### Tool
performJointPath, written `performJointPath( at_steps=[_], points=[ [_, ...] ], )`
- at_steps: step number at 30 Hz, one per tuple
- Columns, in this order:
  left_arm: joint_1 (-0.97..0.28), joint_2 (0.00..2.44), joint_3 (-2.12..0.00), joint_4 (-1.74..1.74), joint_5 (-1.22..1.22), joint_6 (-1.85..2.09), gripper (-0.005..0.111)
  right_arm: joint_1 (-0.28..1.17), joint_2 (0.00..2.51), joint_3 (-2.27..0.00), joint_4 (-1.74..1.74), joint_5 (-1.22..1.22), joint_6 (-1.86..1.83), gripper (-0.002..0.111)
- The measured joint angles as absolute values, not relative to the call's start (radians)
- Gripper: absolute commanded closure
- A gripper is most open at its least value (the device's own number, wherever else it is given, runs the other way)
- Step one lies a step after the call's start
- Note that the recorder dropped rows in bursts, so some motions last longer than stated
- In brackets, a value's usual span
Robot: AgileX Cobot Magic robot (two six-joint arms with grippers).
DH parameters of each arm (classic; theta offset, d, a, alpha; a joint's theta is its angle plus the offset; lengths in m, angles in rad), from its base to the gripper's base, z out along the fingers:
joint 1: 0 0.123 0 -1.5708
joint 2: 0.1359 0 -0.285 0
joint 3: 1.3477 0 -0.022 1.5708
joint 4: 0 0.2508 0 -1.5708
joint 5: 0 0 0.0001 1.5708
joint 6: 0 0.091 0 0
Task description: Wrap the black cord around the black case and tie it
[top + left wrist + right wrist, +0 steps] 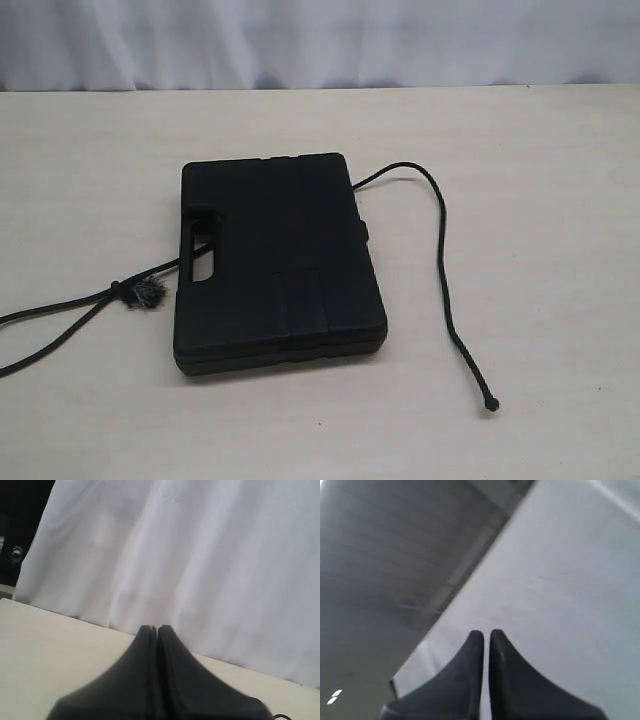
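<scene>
Though neither arm showed in the exterior view, the left fingers (150, 630) and right fingers (480, 639) were pressed shut and empty; the black case (275, 260) lay mid-frame on the desk (550, 150), the black cord (443, 260) running top-to-bottom along its right, seemingly nearer the right arm

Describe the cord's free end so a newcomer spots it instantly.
Find the flat black case on the table. The black cord emerges at its right side and curves toward the near edge. It ends in a small knobbed tip, unlike the frayed grey knot left of the case.
</scene>
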State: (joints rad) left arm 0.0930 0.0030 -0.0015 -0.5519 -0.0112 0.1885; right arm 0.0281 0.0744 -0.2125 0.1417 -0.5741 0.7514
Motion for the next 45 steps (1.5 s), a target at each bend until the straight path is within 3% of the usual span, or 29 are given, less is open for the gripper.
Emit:
performJointPath(
  at_steps=[5, 9, 13, 18, 21, 24, 26, 27, 32, 34, 38, 42, 45],
  points=[
    [0.093, 0.003, -0.001, -0.552, -0.011, 0.185, 0.107, 0.028, 0.355, -0.524, -0.369, -0.578, 1.023, 0.104],
    [0.093, 0.003, -0.001, -0.545, -0.011, 0.186, 0.107, 0.028, 0.804, -0.731, -0.829, -0.456, 1.389, 0.104],
    [0.093, 0.003, -0.001, -0.538, -0.009, 0.186, 0.107, 0.028, 1.209, -0.939, -1.515, -0.483, 1.941, 0.104],
    [0.093, 0.003, -0.001, -0.536, -0.009, 0.186, 0.107, 0.038, 1.405, -1.141, -1.726, -0.536, 2.079, 0.104],
    [0.093, 0.003, -0.001, -0.536, 0.000, 0.186, 0.107, 0.072, 1.413, -1.166, -1.742, -0.341, 1.981, 0.104],
    [0.093, 0.003, -0.001, -0.536, 0.000, 0.186, 0.107, 0.180, 1.397, -1.175, -1.758, 0.286, 1.593, 0.104],
    [0.093, 0.003, -0.001, -0.536, -0.009, 0.186, 0.107, 0.233, 1.467, -1.230, -1.665, 0.771, 1.113, 0.104],
    [0.093, 0.003, -0.001, -0.536, -0.012, 0.186, 0.107, 0.235, 1.528, -1.305, -1.363, 0.853, 0.743, 0.104],
    [0.093, 0.003, -0.001, -0.536, -0.013, 0.186, 0.107, 0.265, 1.721, -1.509, -0.277, 0.940, -0.035, 0.104],
    [0.093, 0.003, -0.001, -0.536, 0.000, 0.186, 0.107, 0.417, 1.824, -1.612, -0.126, 0.940, -0.102, 0.104],
    [0.093, 0.003, -0.001, -0.536, 0.007, 0.186, 0.107, 0.716, 2.054, -1.880, -0.140, 1.074, -0.018, 0.103],
    [0.093, 0.003, -0.001, -0.536, 0.022, 0.186, 0.107, 0.799, 2.282, -2.170, 0.007, 1.183, 0.030, 0.080],
    [0.093, 0.003, -0.001, -0.536, 0.031, 0.186, 0.107, 0.814, 2.367, -2.252, -0.006, 1.187, 0.094, 0.066]
  ],
)
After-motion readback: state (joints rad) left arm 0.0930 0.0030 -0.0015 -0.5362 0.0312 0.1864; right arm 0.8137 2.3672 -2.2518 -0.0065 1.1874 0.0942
